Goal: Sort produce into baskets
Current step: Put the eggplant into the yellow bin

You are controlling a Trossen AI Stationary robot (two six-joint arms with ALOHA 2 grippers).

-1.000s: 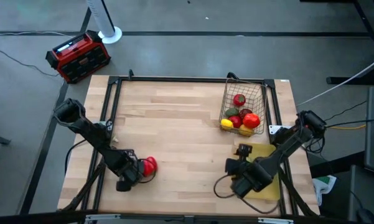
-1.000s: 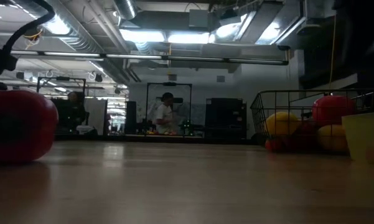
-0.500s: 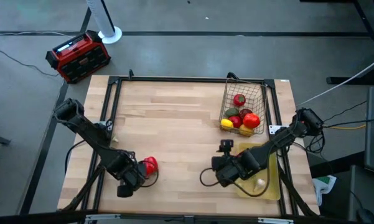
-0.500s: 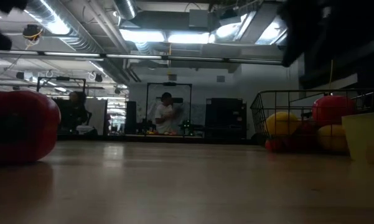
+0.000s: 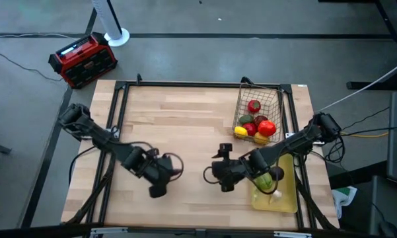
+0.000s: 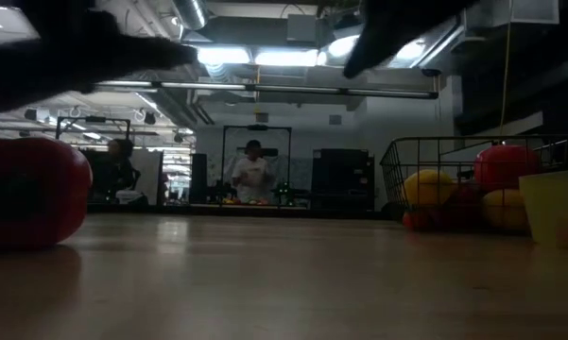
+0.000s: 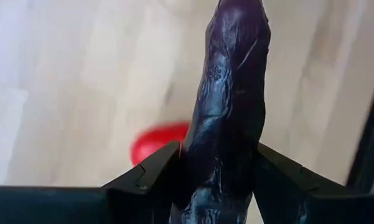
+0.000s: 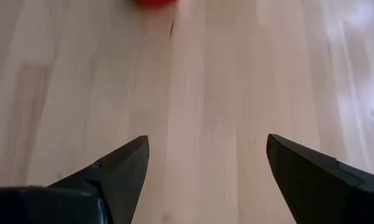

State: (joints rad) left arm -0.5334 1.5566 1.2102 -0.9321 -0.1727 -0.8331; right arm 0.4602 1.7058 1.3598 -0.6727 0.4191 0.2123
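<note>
Eggplant (image 7: 230, 106) clamped in left pincer (image 7: 218, 180)

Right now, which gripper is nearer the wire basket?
The right. The right gripper hangs open over the bare table, just ahead of the wire basket. The left gripper, shut on the eggplant, is farther off toward the table's left side.

Wire basket (image 5: 259, 99) sits far right on the surface (image 5: 185, 125), produce (image 5: 256, 125) inside. Tray (image 5: 285, 197) lies just before it. Both end effectors hang mid-surface, left (image 5: 160, 173) beside right (image 5: 223, 173).
</note>
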